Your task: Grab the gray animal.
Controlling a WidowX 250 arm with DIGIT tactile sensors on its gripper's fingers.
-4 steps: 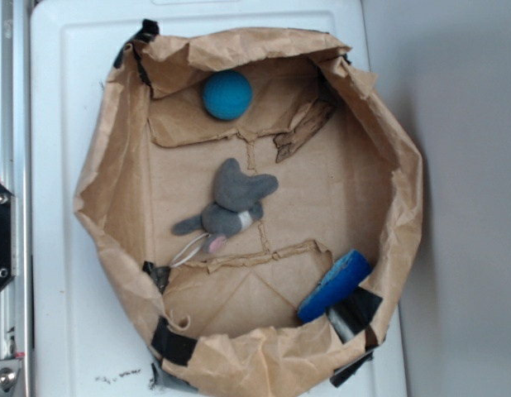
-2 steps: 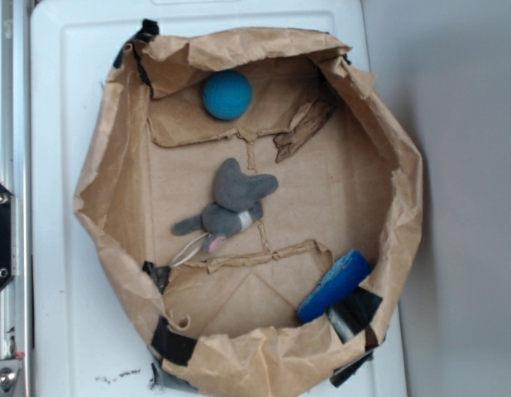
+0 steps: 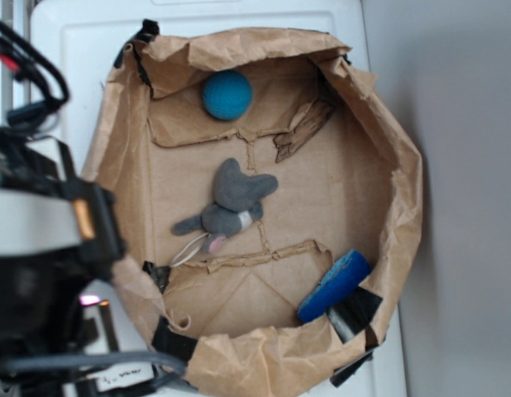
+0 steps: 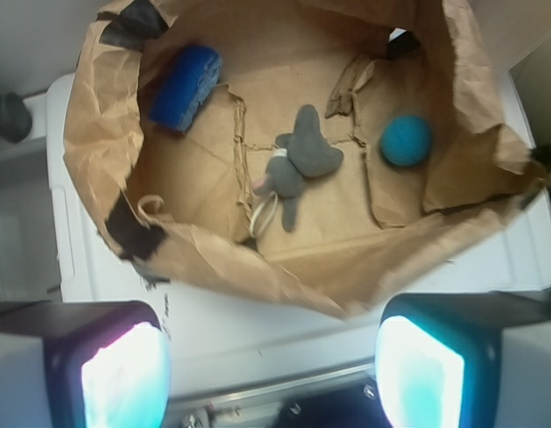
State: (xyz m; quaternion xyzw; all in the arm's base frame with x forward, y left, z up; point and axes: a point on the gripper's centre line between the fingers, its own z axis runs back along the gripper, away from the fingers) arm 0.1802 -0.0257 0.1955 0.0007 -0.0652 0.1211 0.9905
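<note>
The gray animal (image 3: 231, 204) (image 4: 300, 161), a small dark-gray plush with a white band and a pale cord tail, lies on the floor of a brown paper bag (image 3: 115, 149) (image 4: 97, 134) rolled down into a bowl. In the exterior view the arm's bulk fills the left edge, outside the bag's left rim; the fingertips are hidden there. In the wrist view my gripper (image 4: 271, 374) is open, its two glowing pads (image 4: 124, 374) wide apart with nothing between them, over the white surface short of the bag's near rim.
A teal-blue ball (image 3: 226, 94) (image 4: 406, 140) rests at one end of the bag, and a blue sponge-like block (image 3: 334, 285) (image 4: 185, 76) leans at the other. Black tape patches the bag's rim. The bag sits on a white tray (image 3: 82, 50); a metal rail runs beside it.
The arm has come into the exterior view from the left and now covers the left edge of the scene. The gray animal, ball and block have not moved.
</note>
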